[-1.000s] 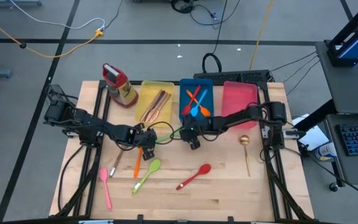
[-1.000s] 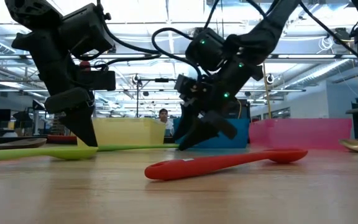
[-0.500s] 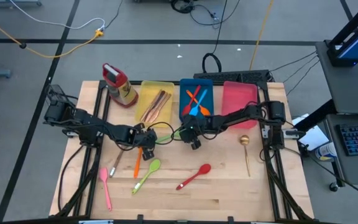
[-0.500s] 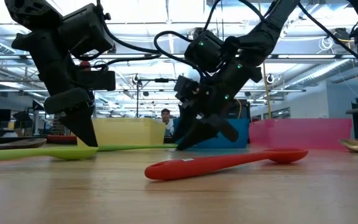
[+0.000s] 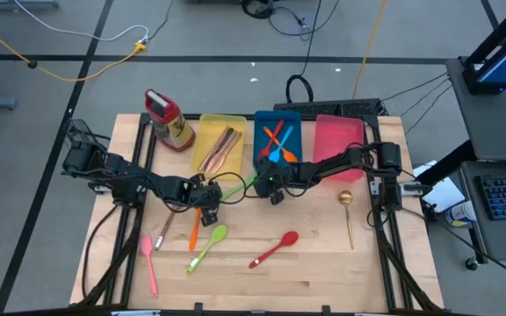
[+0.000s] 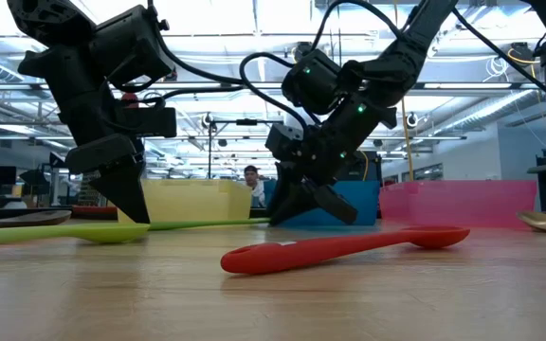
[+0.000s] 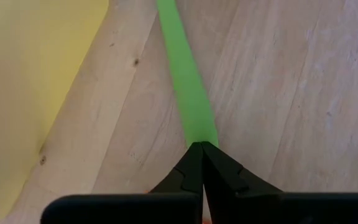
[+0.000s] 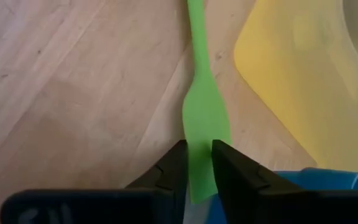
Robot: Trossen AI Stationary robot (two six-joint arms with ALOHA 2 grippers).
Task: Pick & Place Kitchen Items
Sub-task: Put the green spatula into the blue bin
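Two grippers share one flat green plastic spatula [image 8: 205, 118] on the desk [image 5: 323, 272]: right gripper [image 8: 197, 163] is closing around its blade, left gripper [image 7: 201, 163] pressed together over its handle, probably steadying it for lifting.

Both pincers low at mid-table (left [image 5: 207, 209] closed, right [image 5: 264, 187] closing).

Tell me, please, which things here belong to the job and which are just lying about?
Job: green spatula, between the right gripper's fingers near the blue tray, left gripper shut at its handle; green spoon, red spoon, pink spoon, orange utensil, gold spoon, loose on the table; yellow tray, pink tray, for the utensils.
Lying about: red-capped bottle.
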